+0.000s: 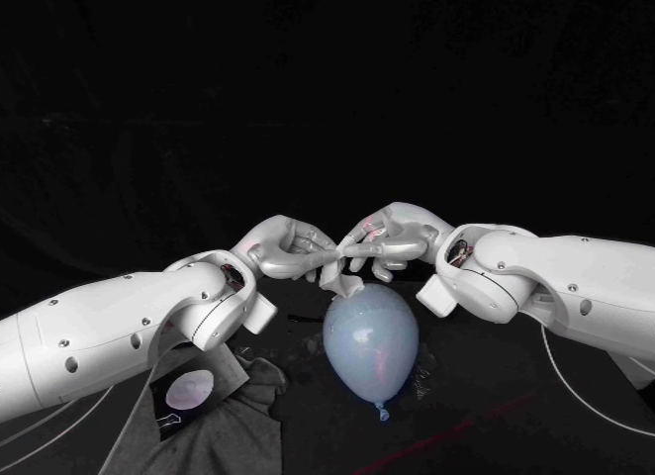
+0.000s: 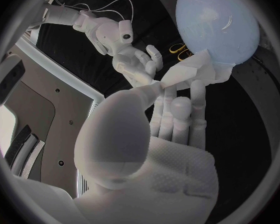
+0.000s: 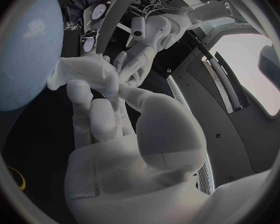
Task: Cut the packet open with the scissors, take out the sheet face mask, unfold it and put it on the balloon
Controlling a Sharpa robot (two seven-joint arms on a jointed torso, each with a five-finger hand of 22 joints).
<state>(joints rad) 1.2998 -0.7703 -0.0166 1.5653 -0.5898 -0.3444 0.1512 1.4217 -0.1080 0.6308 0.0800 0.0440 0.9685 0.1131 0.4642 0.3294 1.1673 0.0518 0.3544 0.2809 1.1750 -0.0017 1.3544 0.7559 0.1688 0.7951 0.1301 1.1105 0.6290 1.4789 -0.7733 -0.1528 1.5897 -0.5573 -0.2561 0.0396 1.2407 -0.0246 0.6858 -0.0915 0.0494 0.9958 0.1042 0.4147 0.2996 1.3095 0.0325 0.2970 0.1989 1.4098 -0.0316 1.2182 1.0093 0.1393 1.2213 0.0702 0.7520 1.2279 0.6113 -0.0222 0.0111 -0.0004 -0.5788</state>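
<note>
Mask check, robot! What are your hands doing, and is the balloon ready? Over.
Left hand and right hand both pinch the folded mask near the balloon. Balloon bare. Packet aside by left arm.

one balloon (image 1: 370, 341), one mask (image 1: 340, 279), two robot hands (image 1: 288, 247) (image 1: 391, 236)

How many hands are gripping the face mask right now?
2. The left hand pinches the left side of the folded face mask, the right hand its right side, above the far end of the balloon.
</note>
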